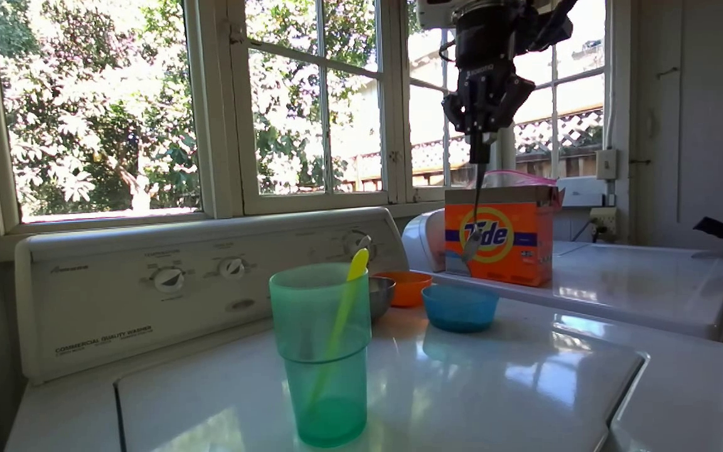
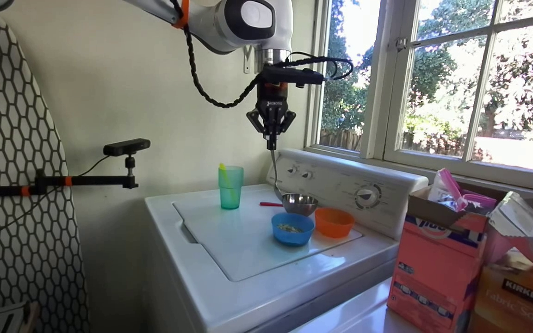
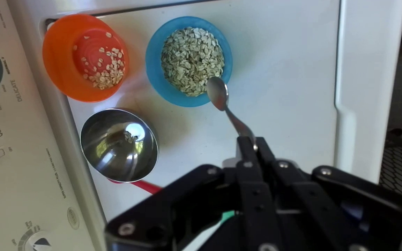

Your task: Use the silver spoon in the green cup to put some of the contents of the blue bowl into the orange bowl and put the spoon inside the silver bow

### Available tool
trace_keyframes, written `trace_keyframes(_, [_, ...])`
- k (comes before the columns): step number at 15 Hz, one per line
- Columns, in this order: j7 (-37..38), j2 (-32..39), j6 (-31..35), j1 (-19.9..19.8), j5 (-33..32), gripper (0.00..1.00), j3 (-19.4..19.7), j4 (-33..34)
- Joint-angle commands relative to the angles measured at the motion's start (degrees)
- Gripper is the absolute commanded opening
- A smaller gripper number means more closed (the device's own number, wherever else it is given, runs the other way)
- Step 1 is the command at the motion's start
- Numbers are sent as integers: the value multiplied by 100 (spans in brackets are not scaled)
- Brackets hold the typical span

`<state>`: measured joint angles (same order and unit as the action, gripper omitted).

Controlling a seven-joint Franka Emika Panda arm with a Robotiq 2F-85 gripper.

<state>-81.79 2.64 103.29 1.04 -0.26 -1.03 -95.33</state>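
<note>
Hanging from fingers, silver spoon, slim, curved, glossy

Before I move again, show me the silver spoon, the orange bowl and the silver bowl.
silver spoon (image 3: 237, 124): wrist view, on the exposed part of its handle
orange bowl (image 2: 335, 227): in an exterior view, on its outer wall
silver bowl (image 3: 94, 139): wrist view, on its bare inner wall

Sunlit trees show through the windows behind the white washer. I see a red handle on it, a slanting yellow utensil, an open Tide box near a Kirkland box, and a hexagon-patterned board before the wall.
</note>
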Motion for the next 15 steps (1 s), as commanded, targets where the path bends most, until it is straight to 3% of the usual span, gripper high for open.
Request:
trace_keyframes(1, [987, -181, 110, 196, -564, 1, -190, -214])
trace_keyframes(6, [2165, -173, -46, 300, -1455, 1, -303, -113])
trace_keyframes(14, [1666, 71, 767, 263, -1211, 1, -331, -395])
trace_keyframes(15, [1818, 118, 458, 247, -1232, 1, -308, -159])
